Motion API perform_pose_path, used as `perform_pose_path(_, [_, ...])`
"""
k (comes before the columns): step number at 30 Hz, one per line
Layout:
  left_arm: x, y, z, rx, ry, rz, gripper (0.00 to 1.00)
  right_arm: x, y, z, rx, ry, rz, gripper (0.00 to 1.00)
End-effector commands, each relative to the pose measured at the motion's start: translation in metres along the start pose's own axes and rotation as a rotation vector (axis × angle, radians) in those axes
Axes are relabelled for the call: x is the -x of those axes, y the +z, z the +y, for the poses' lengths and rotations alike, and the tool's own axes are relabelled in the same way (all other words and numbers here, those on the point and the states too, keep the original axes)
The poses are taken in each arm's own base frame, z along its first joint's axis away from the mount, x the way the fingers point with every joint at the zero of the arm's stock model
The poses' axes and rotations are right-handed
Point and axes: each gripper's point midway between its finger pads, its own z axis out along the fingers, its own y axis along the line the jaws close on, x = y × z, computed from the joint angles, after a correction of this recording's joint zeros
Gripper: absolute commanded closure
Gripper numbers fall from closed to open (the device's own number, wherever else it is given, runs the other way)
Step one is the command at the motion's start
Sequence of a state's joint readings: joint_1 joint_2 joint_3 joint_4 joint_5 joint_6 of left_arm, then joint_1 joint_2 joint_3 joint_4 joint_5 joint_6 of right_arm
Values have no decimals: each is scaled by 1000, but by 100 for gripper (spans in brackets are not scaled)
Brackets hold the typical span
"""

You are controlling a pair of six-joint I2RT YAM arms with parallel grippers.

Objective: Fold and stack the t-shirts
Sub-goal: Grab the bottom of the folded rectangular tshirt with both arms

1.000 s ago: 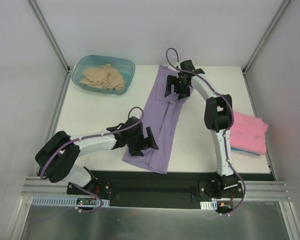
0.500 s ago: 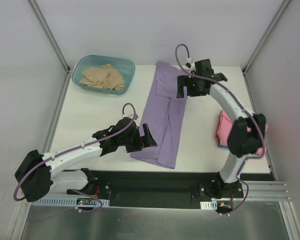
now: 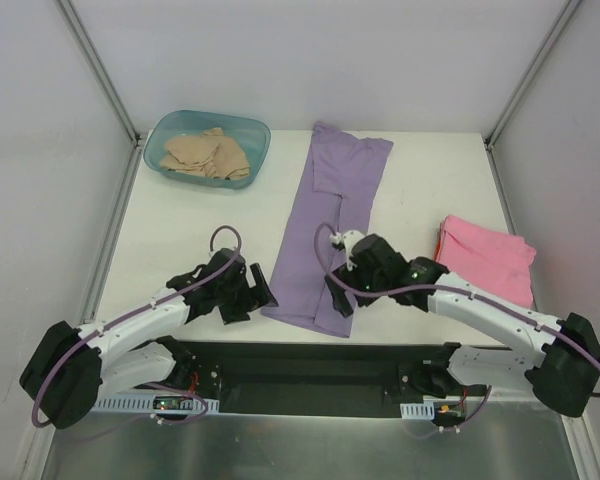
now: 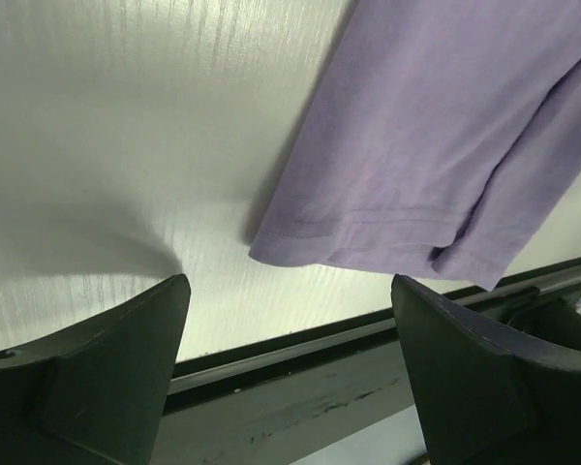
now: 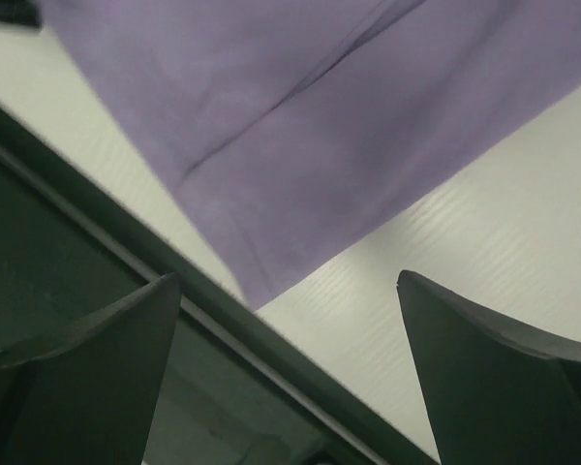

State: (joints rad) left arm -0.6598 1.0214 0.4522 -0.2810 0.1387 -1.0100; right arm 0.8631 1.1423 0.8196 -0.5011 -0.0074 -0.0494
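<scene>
The lavender t-shirt (image 3: 332,225) lies folded lengthwise into a long strip down the middle of the table. Its near hem shows in the left wrist view (image 4: 436,145) and the right wrist view (image 5: 300,116). My left gripper (image 3: 257,293) is open and empty, just left of the hem's near left corner. My right gripper (image 3: 337,295) is open and empty, over the hem's near right corner. The pink t-shirt (image 3: 487,259) lies folded at the right edge. The tan t-shirt (image 3: 208,155) lies crumpled in the teal tub (image 3: 252,140).
The teal tub stands at the far left corner of the table. The black rail (image 3: 310,360) of the arm bases runs along the near table edge, close below both grippers. Frame posts rise at the far corners.
My right arm has swung from the shirt's far end down to its near right corner, open. My left gripper has let go and drawn back left off the hem. The shirt's top lies spread flat.
</scene>
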Motion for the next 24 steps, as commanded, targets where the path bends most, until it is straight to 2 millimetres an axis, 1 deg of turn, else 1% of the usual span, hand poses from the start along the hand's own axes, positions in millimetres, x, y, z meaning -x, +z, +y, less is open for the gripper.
perform_pose_path(1, [-6,10,-4,-5,-26,60,21,-27,-1,36,74,-57,17,1])
perform_pose_path(2, [-7,12,-5,-4,-33,67,23,-41,2,48,120,-76,60,4])
perform_pose_path(4, [-9,17,-7,-11,-35,89,29,-56,9,55,138,-87,124,8])
perform_pose_path(5, [-10,19,-7,-7,-36,91,31,-61,10,61,149,-110,137,10])
perform_pose_path(6, [-10,22,-3,11,-40,95,34,-64,13,61,146,-125,146,10])
perform_pose_path(9, [-11,27,1,36,-47,101,48,-71,24,60,123,-143,169,14])
perform_pose_path(10, [-10,29,1,37,-49,102,52,-70,26,60,121,-153,171,18])
perform_pose_path(11, [-10,30,1,42,-48,103,58,-71,30,60,115,-157,177,20])
perform_pose_path(14, [-10,35,5,67,-54,108,65,-70,38,60,113,-169,175,24])
perform_pose_path(15, [-10,36,7,79,-56,113,70,-71,43,60,107,-171,179,26])
perform_pose_path(16, [-9,37,6,81,-53,111,73,-70,45,58,100,-201,182,28])
perform_pose_path(17, [-9,38,7,84,-49,113,75,-71,48,50,61,-212,186,29])
perform_pose_path(18, [-9,39,8,94,-51,110,78,-74,52,47,46,-221,206,32])
perform_pose_path(19, [-8,39,8,95,-53,106,81,-75,53,45,29,-224,212,36])
perform_pose_path(21, [-8,40,10,105,-55,105,87,-78,55,43,22,-231,233,40])
perform_pose_path(22, [-6,41,10,105,-55,101,90,-82,56,43,21,-229,251,44])
perform_pose_path(23, [-7,41,11,110,-54,102,94,-86,56,42,18,-225,265,45])
perform_pose_path(24, [-7,42,12,113,-54,103,100,-88,56,42,18,-219,272,46])
